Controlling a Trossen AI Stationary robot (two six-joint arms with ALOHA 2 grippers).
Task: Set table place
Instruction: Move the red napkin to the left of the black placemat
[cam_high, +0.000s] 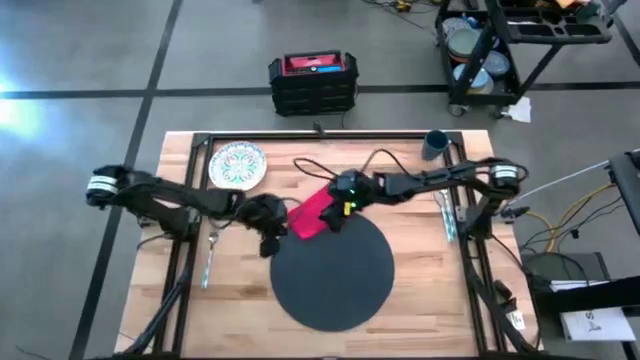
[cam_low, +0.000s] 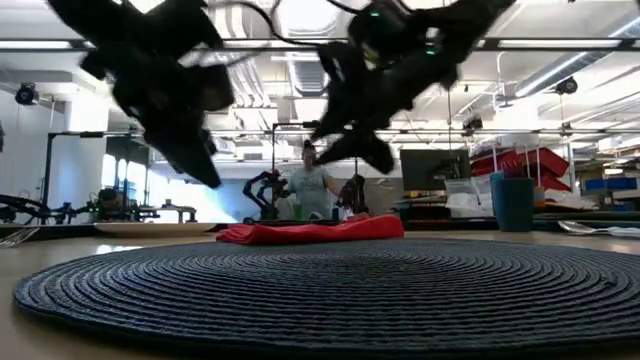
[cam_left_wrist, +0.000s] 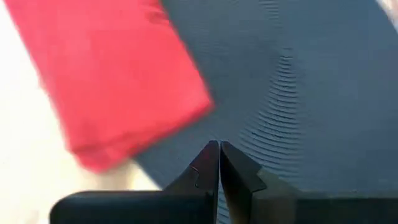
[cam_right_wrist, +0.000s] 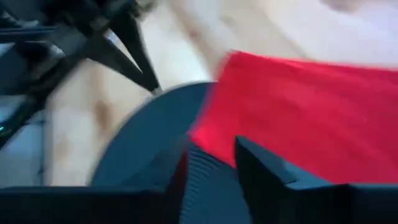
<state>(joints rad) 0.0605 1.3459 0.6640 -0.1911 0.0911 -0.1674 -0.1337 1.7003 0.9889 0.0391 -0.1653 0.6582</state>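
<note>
A: Wooden planks make up your surface (cam_high: 400, 300), framed by a black rail, with grey floor around it.

B: Where does the setting stand?

A: Your round dark grey mat (cam_high: 333, 275) lies near the middle. The red napkin (cam_high: 312, 213) lies at its far left edge, overlapping the rim. The patterned plate (cam_high: 237, 165) is at the far left, the dark blue cup (cam_high: 436, 145) at the far right.

B: And my arms?

A: Your left gripper (cam_left_wrist: 219, 163) hangs above the mat's left rim just beside the napkin, jaws pressed together, empty. Your right gripper (cam_right_wrist: 211, 171) hovers over the napkin's near edge, jaws narrowly apart, holding nothing.

B: Cutlery?

A: One silver piece (cam_high: 210, 255) lies left of the mat, two more at the right rail.
</note>
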